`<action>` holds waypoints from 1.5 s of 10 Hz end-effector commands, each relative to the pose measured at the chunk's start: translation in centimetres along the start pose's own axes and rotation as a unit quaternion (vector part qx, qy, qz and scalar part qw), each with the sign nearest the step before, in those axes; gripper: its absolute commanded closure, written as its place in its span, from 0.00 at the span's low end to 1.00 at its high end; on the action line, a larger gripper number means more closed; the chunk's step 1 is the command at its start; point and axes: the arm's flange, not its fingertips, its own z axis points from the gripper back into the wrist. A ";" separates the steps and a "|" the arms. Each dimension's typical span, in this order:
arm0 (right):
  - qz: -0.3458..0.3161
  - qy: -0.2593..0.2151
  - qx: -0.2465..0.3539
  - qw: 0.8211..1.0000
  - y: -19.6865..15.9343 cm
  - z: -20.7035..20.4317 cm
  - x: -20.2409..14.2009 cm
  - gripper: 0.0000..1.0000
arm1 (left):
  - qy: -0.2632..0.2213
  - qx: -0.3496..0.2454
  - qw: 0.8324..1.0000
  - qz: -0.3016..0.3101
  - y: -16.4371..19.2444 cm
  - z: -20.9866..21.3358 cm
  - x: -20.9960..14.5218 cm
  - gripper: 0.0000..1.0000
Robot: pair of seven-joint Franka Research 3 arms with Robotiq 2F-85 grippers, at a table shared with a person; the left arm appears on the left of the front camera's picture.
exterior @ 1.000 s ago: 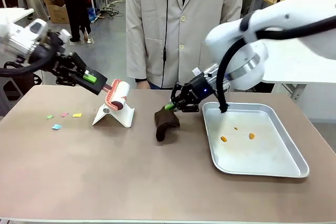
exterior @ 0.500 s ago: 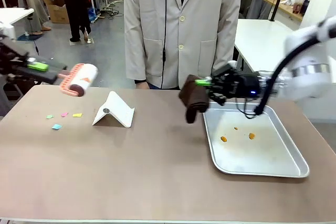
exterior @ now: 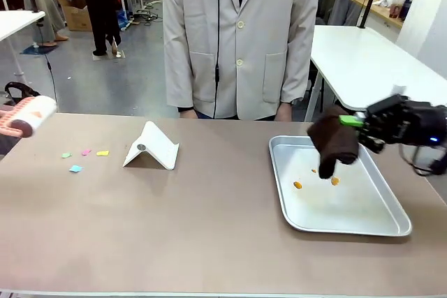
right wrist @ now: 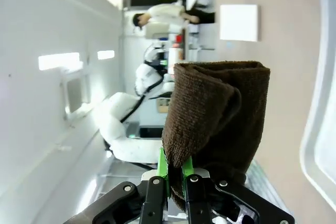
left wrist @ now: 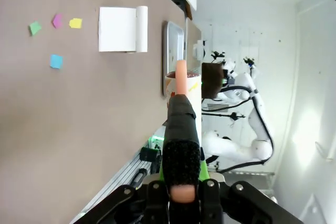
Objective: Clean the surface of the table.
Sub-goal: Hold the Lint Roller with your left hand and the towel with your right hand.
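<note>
The taupe table [exterior: 174, 221] carries several small coloured paper bits [exterior: 84, 153] at its left. A pink-handled lint roller [exterior: 28, 115] hangs at the far left edge, above the table's corner. My left gripper [left wrist: 181, 182] is shut on the roller's black grip [left wrist: 181, 129]. My right gripper [exterior: 363, 123] is shut on a folded brown cloth [exterior: 334, 143], which hangs over the far part of the silver tray [exterior: 349, 222]. In the right wrist view the cloth [right wrist: 220, 124] is pinched between the green pads of that gripper [right wrist: 176, 174].
A white folded stand [exterior: 152, 146] sits left of centre. Small orange crumbs [exterior: 297, 185] lie in the tray. A person in a pale coat [exterior: 237, 40] stands at the far edge. The near half of the table is bare.
The right arm swung right, carrying the cloth from the table's middle to above the tray. The left arm lifted the roller off the white stand and drew it to the left edge.
</note>
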 end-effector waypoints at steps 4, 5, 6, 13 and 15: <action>-0.018 -0.026 -0.062 0.998 -7.3 9.6 -2.0 1.00 | 0.002 -0.109 0.994 -0.007 4.2 5.0 2.6 0.97; 0.005 -0.036 -0.048 0.998 -8.3 10.6 -3.3 1.00 | 0.012 -0.103 0.995 -0.006 4.7 4.5 2.9 0.97; 0.016 -0.063 -0.026 0.998 -8.6 11.3 -4.0 1.00 | 0.021 -0.080 0.997 0.000 4.7 3.8 3.2 0.97; -0.016 -0.047 -0.051 0.997 -8.6 11.1 -3.2 1.00 | 0.007 -0.097 0.995 0.005 5.5 2.9 3.1 0.97; -0.016 -0.047 -0.051 0.997 -8.6 11.1 -3.2 1.00 | 0.007 -0.097 0.995 0.005 5.5 2.9 3.1 0.97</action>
